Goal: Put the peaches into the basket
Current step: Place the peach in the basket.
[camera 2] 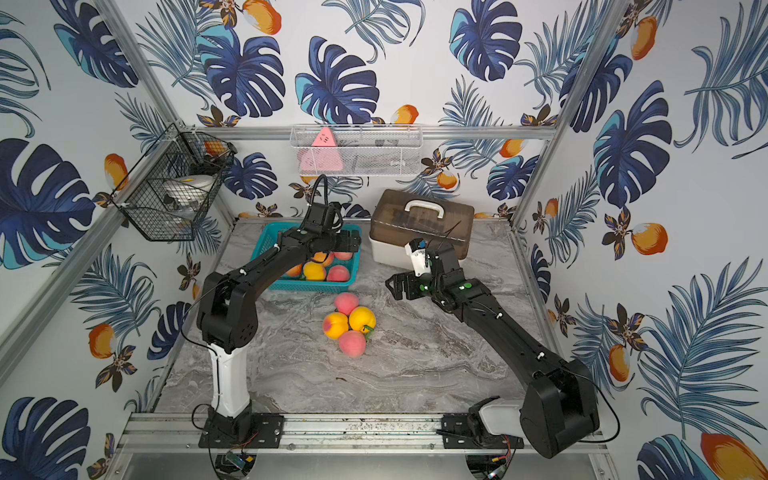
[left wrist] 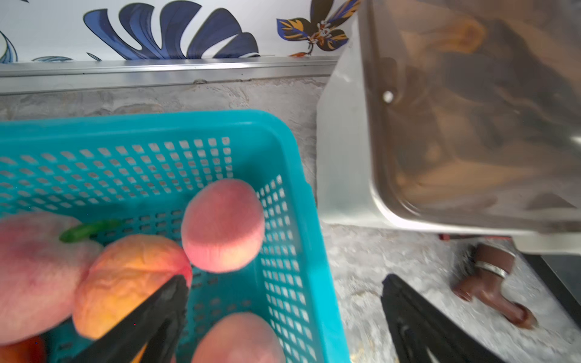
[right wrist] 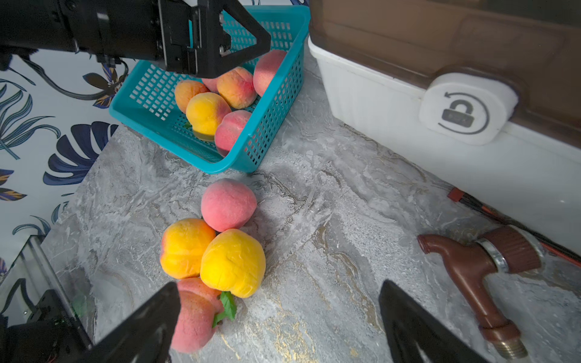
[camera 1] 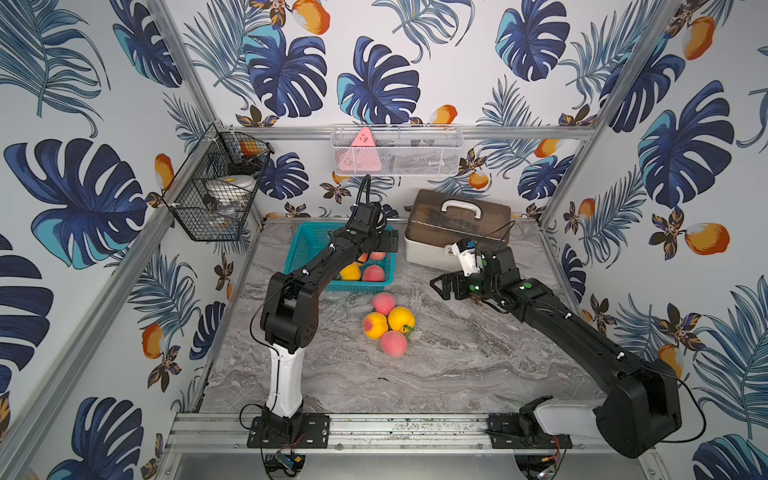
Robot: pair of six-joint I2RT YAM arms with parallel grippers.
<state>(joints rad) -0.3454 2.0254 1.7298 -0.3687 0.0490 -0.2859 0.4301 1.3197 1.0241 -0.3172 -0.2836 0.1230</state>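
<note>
Left claw point(left wrist: 284, 281) hangs right over the teal basket point(camera 1: 305, 245) with its jaws spread wide and nothing held between them. From its own wrist camera one black finger point(left wrist: 166, 301) sits against an orange-yellow peach point(left wrist: 125, 283) inside the basket, and the other finger is out past the basket's side wall, above the marble table point(camera 1: 457, 353). At least five peaches point(right wrist: 206, 113) lie heaped in the basket, pink ones and yellow-orange ones mixed, bunched toward the end nearest the loose fruit. Four more peaches are not in yet: they sit in a tight cluster on the table just in front of the basket, all touching. A pink one point(camera 1: 383, 302) is closest to the basket, two yellow-orange ones point(camera 1: 401, 319) point(camera 1: 375, 325) lie side by side behind it, and a pink one with a green leaf point(camera 1: 393, 343) is farthest from the basket. The right claw point(camera 1: 436, 286) hovers off to the side of the basket, beyond that cluster, also gaping wide and empty. Next to the basket stands a white storage box point(camera 1: 457, 224) with a brown lid and a white handle. A brown tap-like nozzle point(right wrist: 471, 267) lies on the table at the foot of that box, well apart from the basket.
</note>
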